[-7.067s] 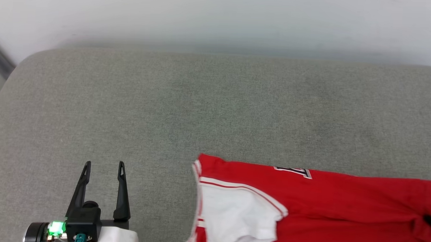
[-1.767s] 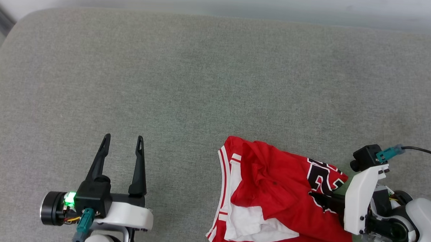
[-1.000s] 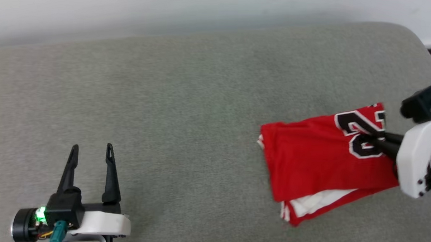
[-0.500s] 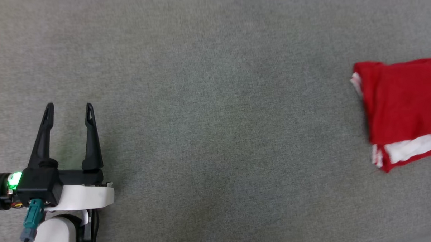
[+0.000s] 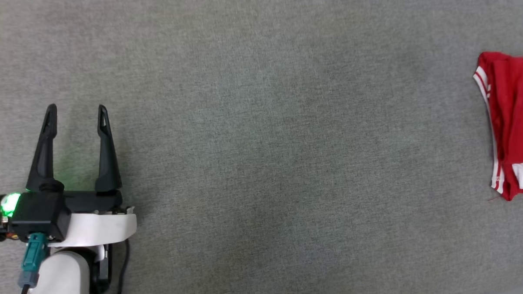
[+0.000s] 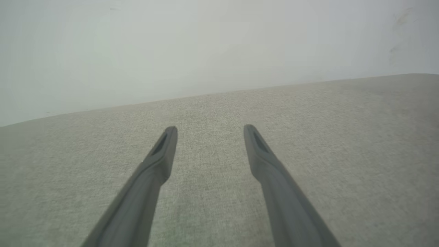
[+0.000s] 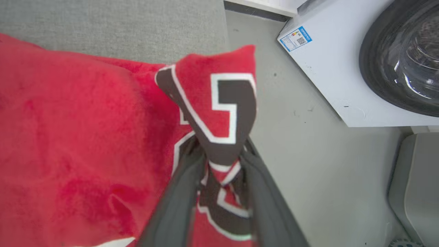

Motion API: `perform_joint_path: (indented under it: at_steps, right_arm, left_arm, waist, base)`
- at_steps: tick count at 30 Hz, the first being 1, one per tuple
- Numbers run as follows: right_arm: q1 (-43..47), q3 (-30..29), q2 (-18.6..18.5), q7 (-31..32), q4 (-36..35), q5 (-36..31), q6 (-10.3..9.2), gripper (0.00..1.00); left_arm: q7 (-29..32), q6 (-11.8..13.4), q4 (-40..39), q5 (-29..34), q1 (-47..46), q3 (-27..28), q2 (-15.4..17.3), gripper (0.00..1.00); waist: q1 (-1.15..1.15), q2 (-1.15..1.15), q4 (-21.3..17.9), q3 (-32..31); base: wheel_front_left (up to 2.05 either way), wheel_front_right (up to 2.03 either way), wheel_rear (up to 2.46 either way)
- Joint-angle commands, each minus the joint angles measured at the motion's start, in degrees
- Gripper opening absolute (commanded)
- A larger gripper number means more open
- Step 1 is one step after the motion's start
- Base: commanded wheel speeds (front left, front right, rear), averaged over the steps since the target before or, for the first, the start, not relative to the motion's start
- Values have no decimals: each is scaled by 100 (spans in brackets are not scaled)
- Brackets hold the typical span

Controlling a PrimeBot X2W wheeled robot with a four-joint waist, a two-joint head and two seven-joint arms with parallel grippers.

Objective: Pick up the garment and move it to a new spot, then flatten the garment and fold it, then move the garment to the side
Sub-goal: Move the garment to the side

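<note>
The garment (image 5: 512, 129), red with a white-striped hem, lies folded at the far right edge of the head view on the grey cushion (image 5: 261, 142). In the right wrist view the garment (image 7: 85, 120) spreads to the left. A bunched fold with black, white-outlined numerals stands up between my right gripper's (image 7: 221, 151) two fingers, which are opening. My left gripper (image 5: 76, 110) rests at the lower left of the head view, far from the garment. Its fingers stand open with nothing between them, and the left gripper (image 6: 210, 130) hovers over bare cushion.
A white washing machine (image 7: 343, 68) with a dark round door (image 7: 401, 51) stands beyond the cushion's end. Pale floor (image 7: 308, 171) lies between them, and a grey rounded object (image 7: 415, 181) sits at the right. A white wall (image 6: 205, 44) rises behind the cushion.
My right gripper has pulled the garment, so the garment sits farther right in the picture. The garment's striped hem now faces left. The left gripper stays open.
</note>
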Motion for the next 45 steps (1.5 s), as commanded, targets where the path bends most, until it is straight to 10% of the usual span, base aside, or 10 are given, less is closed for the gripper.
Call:
perform_joint_path:
  at_steps: [1,11,22,45]
  right_arm:
    - [-56,-142,12,-138,102,-200,-12,100]
    - [-11,-995,385,-1701,29,-1733,-11,100]
    - [414,-817,1848,-3703,-604,-2447,-11,100]
    - [3885,-1475,4045,-3947,-2913,-2225,-10,100]
  left_arm:
    - [-15,25,30,-15,43,-27,-47,100]
    - [-15,164,230,-115,513,-210,-301,100]
    - [-14,261,501,-144,951,-329,-396,100]
    - [-14,249,932,-168,1549,-571,-469,100]
  waist:
    - [-1,0,79,-186]
    - [-1,0,432,-1180]
    - [-1,0,748,-2034]
    - [-1,0,1251,-3006]
  base:
    - [0,0,0]
    - [0,0,0]
    - [0,0,0]
    - [0,0,0]
